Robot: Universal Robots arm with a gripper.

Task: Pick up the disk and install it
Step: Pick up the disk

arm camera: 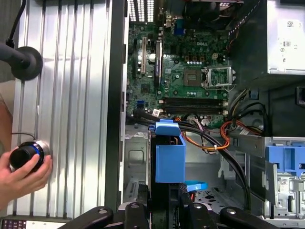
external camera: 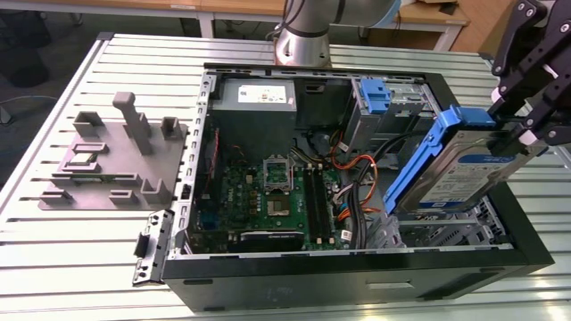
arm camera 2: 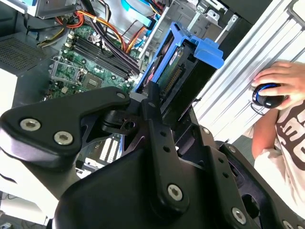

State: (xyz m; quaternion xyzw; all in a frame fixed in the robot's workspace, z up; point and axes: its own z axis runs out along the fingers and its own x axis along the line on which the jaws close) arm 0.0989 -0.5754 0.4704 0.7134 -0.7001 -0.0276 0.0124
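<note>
The disk (external camera: 455, 167), a silver drive with a blue-and-white label in a blue carrier frame, hangs tilted on edge above the open computer case (external camera: 357, 274), over the drive bay (external camera: 446, 231) at the exterior view's right. My gripper (external camera: 522, 137) is shut on its upper end. The second wrist view shows the disk (arm camera 2: 188, 62) running away from my gripper (arm camera 2: 162, 102) toward the case. In the first wrist view the blue carrier of the disk (arm camera: 169, 152) sticks out from my gripper (arm camera: 167, 202) over the metal bay floor.
Inside the case lie the motherboard (external camera: 277, 194), orange and black cables (external camera: 357, 174), a grey power-supply box (external camera: 257, 97) and a bare blue bracket (external camera: 375, 97). A grey fixture plate (external camera: 107, 160) sits on the slatted table. A person's hand (arm camera: 24, 169) holds a round knob beside the case.
</note>
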